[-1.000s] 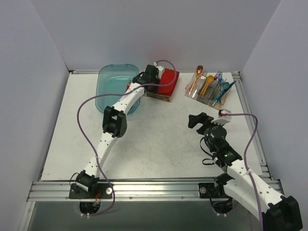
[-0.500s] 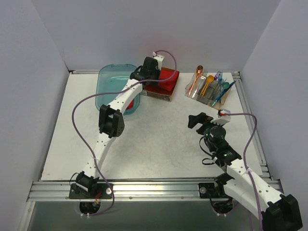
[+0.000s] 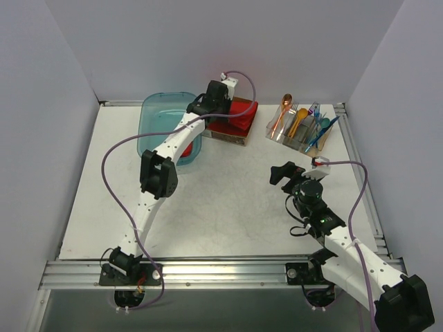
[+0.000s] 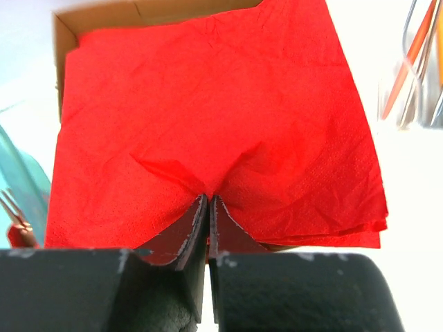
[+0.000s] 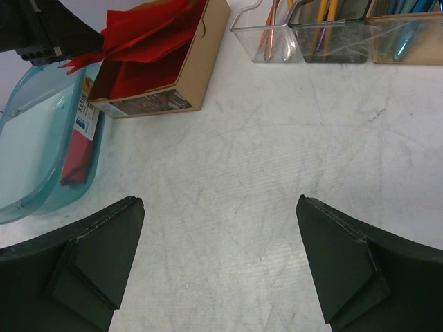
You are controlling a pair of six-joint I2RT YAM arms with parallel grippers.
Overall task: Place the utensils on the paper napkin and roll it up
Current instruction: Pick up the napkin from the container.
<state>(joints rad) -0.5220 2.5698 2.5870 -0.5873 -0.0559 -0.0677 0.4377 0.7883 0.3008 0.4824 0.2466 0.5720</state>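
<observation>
My left gripper (image 3: pixel 205 105) (image 4: pixel 209 198) is shut on the near edge of the top red paper napkin (image 4: pixel 208 104). The sheet is puckered at the fingertips and lifted off the stack in the brown cardboard box (image 3: pixel 227 135). In the right wrist view the raised napkin (image 5: pixel 149 31) fans up from the box (image 5: pixel 188 72). The teal spoon (image 3: pixel 324 123) and the blue piece (image 3: pixel 320 137) stand in the clear holder (image 3: pixel 304 131) at the back right. My right gripper (image 3: pixel 280 173) (image 5: pixel 220 256) is open and empty over bare table.
A teal plastic tub (image 3: pixel 163 124) (image 5: pixel 31 145) sits left of the box, with a red item inside. The orange spoon (image 3: pixel 282 111) and a yellow utensil (image 3: pixel 299 119) share the holder. White walls enclose the table on three sides.
My left gripper has moved a little back and up over the box, pulling the top napkin edge with it. The right arm has barely moved.
</observation>
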